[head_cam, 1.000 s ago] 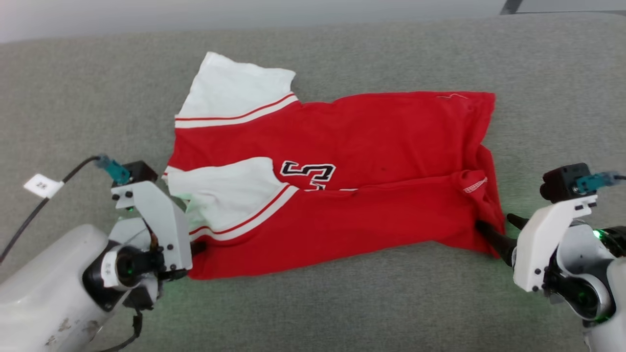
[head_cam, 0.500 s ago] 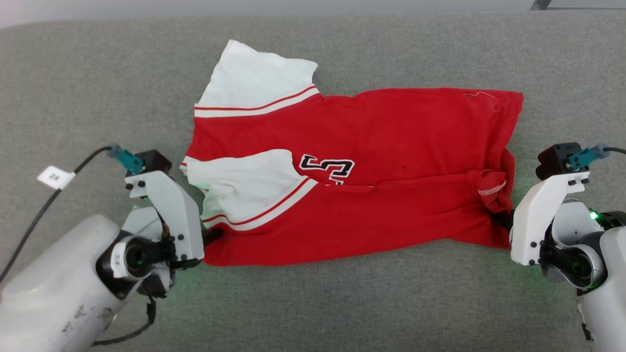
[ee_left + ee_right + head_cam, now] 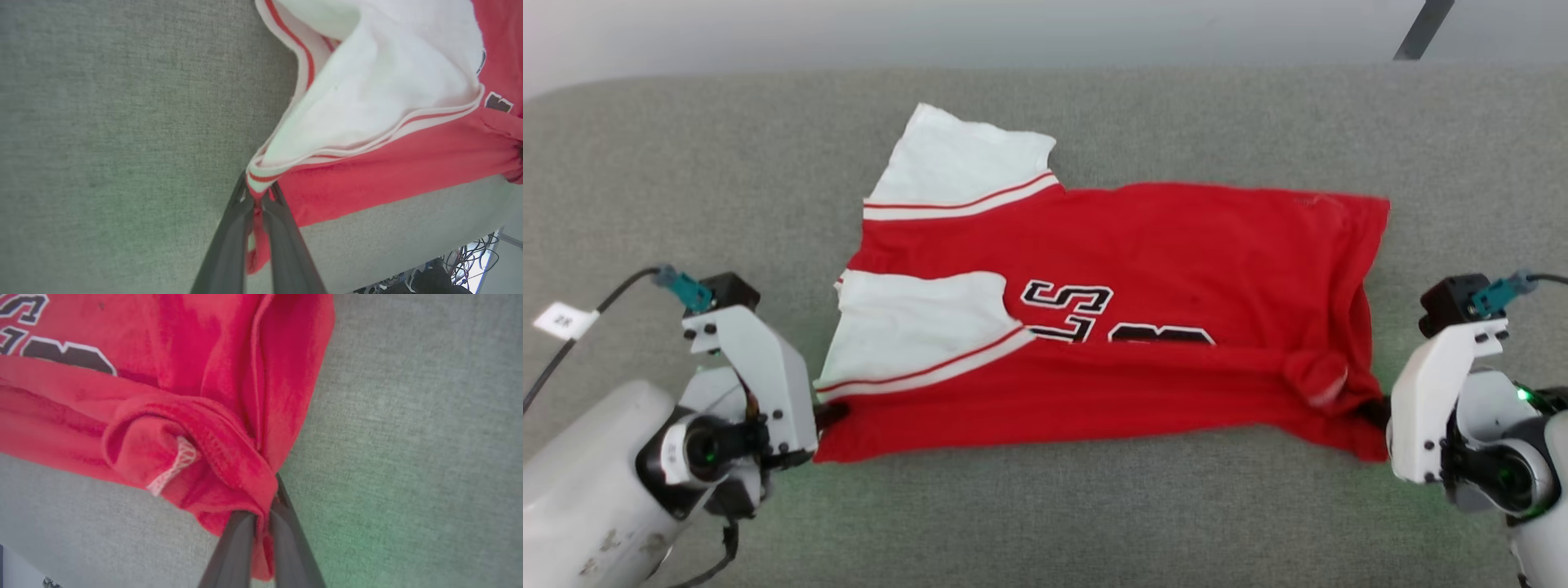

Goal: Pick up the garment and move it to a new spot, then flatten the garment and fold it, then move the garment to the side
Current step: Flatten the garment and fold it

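My left claw (image 3: 259, 188) is pinched shut on a small bite of striped edge where white meets red on the bright red, thin-fabric short-sleeved T-shirt with white sleeves (image 3: 1127, 261), at about eight o'clock of the shirt in the head view. My right claw (image 3: 261, 502) is clamped on a bunched roll of the red hem (image 3: 212, 453) at about four o'clock. The shirt lies crosswise in the middle of the grey woven cushion (image 3: 1045, 506), its near edge running straight between my two claws. The near white sleeve (image 3: 915, 327) is folded onto the chest and the far white sleeve (image 3: 964, 163) sticks out at eleven o'clock. I judge this to be the flatten-and-fold step. My worry is the right grip: it holds a rolled wad, not a clean corner, so a lift could let inner layers slide free one at a time, or press that lump into the fold. The left bite is narrow, so a hard pull may strip it out or drag the near sleeve off the chest. Unequal pulls would skew the shirt, and the loose far sleeve would leave the fold lopsided.
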Controlling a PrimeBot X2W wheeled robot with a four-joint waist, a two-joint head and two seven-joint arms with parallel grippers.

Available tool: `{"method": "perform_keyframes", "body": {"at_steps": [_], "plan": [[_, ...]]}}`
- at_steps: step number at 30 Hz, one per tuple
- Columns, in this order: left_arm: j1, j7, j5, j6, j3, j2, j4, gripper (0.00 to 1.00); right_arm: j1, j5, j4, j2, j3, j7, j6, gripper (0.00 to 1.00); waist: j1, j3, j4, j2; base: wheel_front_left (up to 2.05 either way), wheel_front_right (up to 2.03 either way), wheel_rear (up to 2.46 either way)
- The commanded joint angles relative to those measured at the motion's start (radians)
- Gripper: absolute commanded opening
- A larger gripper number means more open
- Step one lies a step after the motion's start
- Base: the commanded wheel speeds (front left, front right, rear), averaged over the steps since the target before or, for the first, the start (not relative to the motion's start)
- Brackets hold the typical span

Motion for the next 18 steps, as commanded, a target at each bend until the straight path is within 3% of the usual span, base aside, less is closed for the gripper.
{"method": "perform_keyframes", "body": {"at_steps": [1,18], "plan": [[0.022,0.004,-0.002,0.010,0.002,0.024,-0.011,0.00,0.034,0.009,-0.017,-0.020,0.000,0.019,-0.001,0.00,0.0000,-0.028,0.004,0.0000,0.00,0.00,0.00],[0.242,-0.010,-0.054,0.134,-0.014,0.169,-0.263,0.00,0.258,0.062,-0.242,-0.071,-0.041,0.174,-0.001,0.00,0.0000,-0.109,0.027,0.0000,0.00,0.00,0.00]]}}
